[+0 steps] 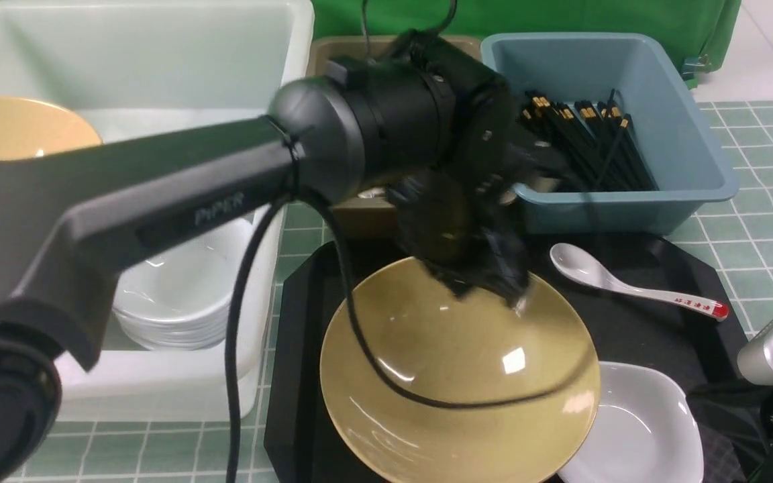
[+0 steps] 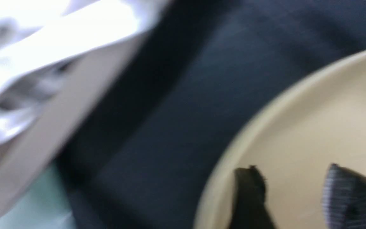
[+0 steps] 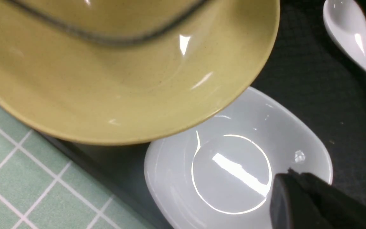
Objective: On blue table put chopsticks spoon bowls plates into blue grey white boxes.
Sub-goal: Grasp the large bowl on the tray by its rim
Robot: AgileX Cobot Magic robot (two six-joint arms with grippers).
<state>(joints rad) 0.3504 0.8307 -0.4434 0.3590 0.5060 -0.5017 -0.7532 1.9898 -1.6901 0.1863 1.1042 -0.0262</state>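
Observation:
A large yellow plate (image 1: 460,376) lies on the black tray (image 1: 668,315), overlapping a white plate (image 1: 635,422) at its near right. My left gripper (image 1: 494,282) hangs over the yellow plate's far rim. In the blurred left wrist view it (image 2: 292,171) is open, both fingers above the plate's inner surface (image 2: 313,121) with nothing between them. A white spoon (image 1: 628,282) lies on the tray by the blue box (image 1: 628,194), which holds black chopsticks (image 1: 588,134). My right gripper (image 3: 289,178) is shut and empty above the white plate (image 3: 230,171).
The white box (image 1: 158,54) at the left holds stacked white bowls (image 1: 178,295) and a yellow bowl (image 1: 17,127). A grey-brown box (image 1: 359,50) stands behind my left arm. The arm's cable (image 1: 373,349) droops across the yellow plate. The table has a green tiled cover (image 1: 755,221).

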